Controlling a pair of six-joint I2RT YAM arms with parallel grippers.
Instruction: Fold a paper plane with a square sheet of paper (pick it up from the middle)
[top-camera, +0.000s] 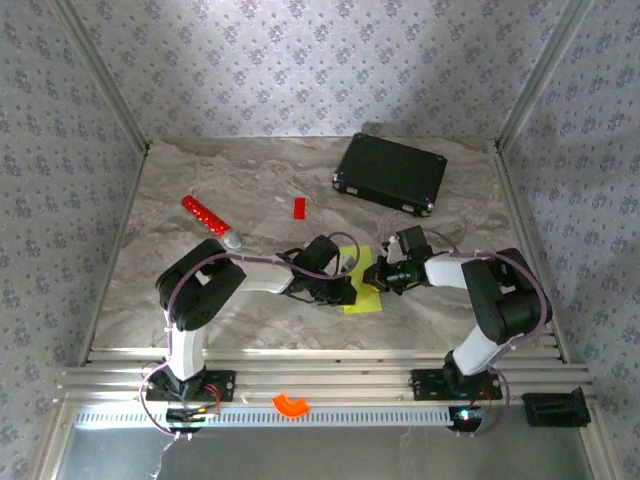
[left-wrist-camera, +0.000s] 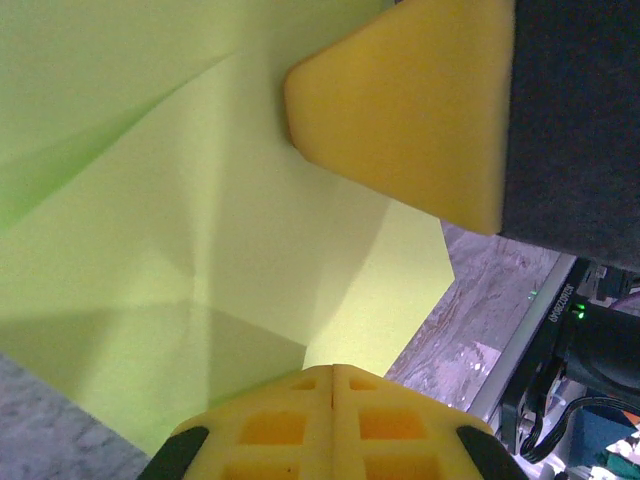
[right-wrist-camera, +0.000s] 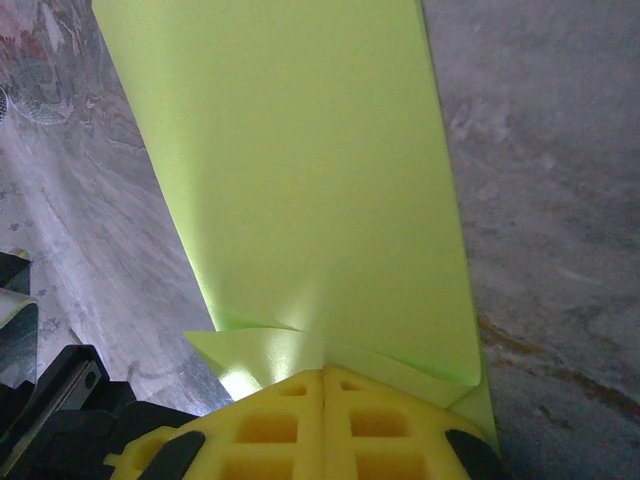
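Observation:
The lime square sheet of paper (top-camera: 362, 298) lies partly folded on the marble table (top-camera: 250, 190) between my two arms. In the left wrist view the paper (left-wrist-camera: 200, 200) shows creases and a folded-over flap. My left gripper (top-camera: 350, 285) (left-wrist-camera: 332, 368) is shut, its yellow tips set against the sheet's edge. My right gripper (top-camera: 378, 277) (right-wrist-camera: 323, 368) is shut too, its tips pressing where a small flap folds over the paper (right-wrist-camera: 300, 180). The right gripper's yellow fingers (left-wrist-camera: 400, 110) lie on the sheet in the left wrist view.
A black case (top-camera: 390, 175) sits at the back right. A red stick (top-camera: 205, 215) and a small red block (top-camera: 298, 207) lie behind the left arm. An orange ring piece (top-camera: 290, 404) rests on the front rail. Walls close in on three sides.

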